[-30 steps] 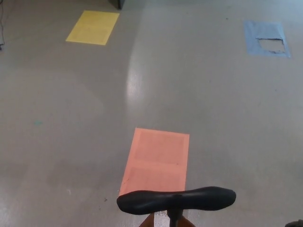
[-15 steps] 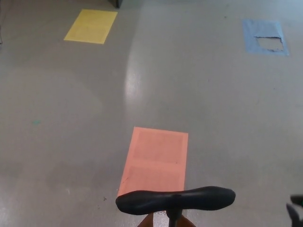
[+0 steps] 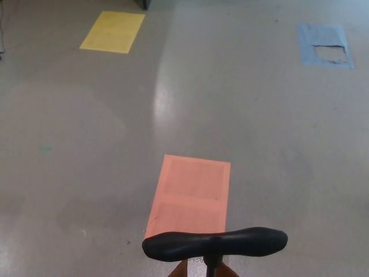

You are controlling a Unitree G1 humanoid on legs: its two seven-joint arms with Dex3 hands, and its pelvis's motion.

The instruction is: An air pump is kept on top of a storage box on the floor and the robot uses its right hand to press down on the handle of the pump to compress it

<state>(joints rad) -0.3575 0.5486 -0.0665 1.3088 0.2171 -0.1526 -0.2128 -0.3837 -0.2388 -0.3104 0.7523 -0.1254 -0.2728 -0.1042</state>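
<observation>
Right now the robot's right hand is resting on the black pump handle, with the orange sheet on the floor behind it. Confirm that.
Not quite. No hand touches the black pump handle; the head view shows neither of the robot's hands at all. The rest holds: the orange sheet lies on the floor behind the handle.

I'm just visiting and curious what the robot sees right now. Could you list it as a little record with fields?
View: head camera, looking down at a grey floor
Nearest thing: black T-shaped pump handle, level, on a thin black shaft
Below the handle: an orange-brown piece, mostly cut off
Floor patches: salmon-pink rectangle in the middle, yellow rectangle far left, torn blue rectangle far right
Robot hands: none in view
Handle touched: no
</observation>
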